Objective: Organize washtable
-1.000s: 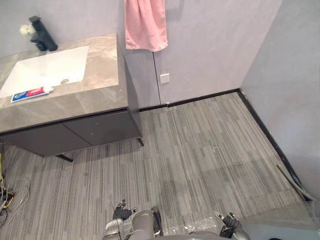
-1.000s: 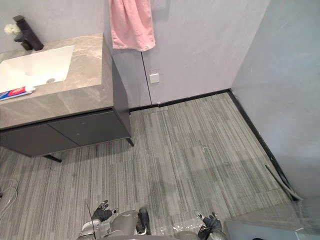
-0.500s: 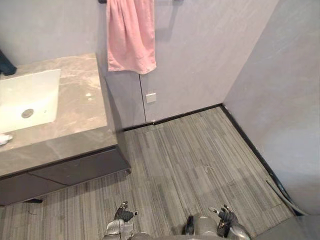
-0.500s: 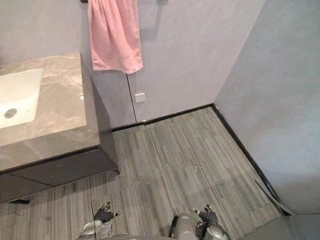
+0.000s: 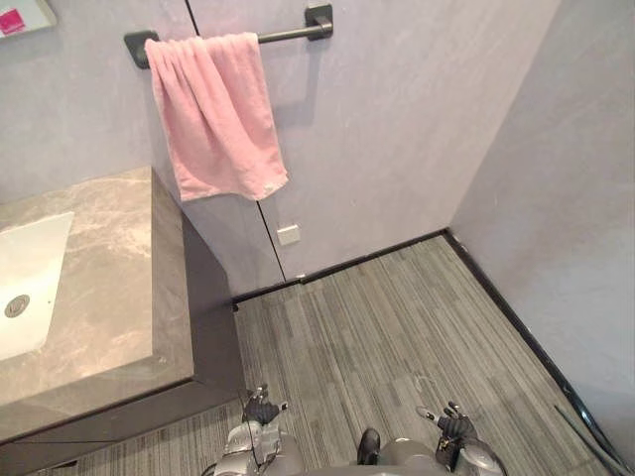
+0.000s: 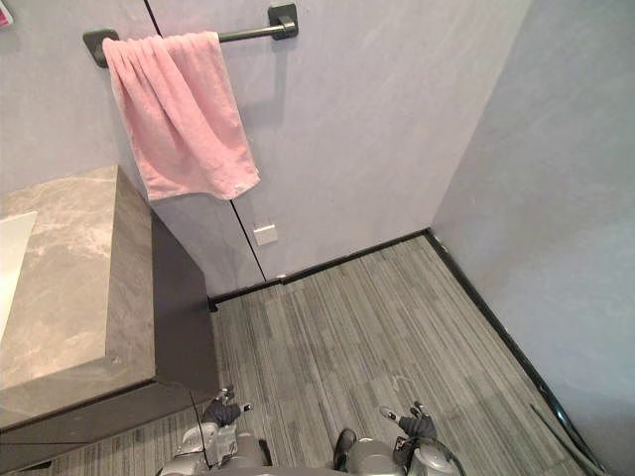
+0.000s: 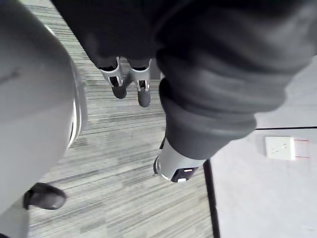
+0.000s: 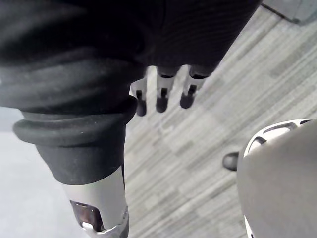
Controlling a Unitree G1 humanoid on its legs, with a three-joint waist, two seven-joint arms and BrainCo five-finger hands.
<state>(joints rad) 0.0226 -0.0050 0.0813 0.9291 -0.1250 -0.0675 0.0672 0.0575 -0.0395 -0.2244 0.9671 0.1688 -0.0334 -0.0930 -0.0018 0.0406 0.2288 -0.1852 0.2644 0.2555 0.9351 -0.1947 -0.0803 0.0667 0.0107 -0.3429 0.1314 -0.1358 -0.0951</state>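
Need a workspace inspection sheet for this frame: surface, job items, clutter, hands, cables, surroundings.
surface: grey stone washtable top with a white sink set in it, both partly in view.
job's things: nothing seen on the visible part of the top.
clutter: nothing seen.
hands: left hand and right hand hang low over the floor, fingers relaxed, holding nothing.
cables: one on the floor along the right-hand wall.
surroundings: pink towel draped on a dark rail; wall socket below it.

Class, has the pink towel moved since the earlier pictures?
No. The pink towel keeps its place relative to the wall socket; the camera shifted instead.
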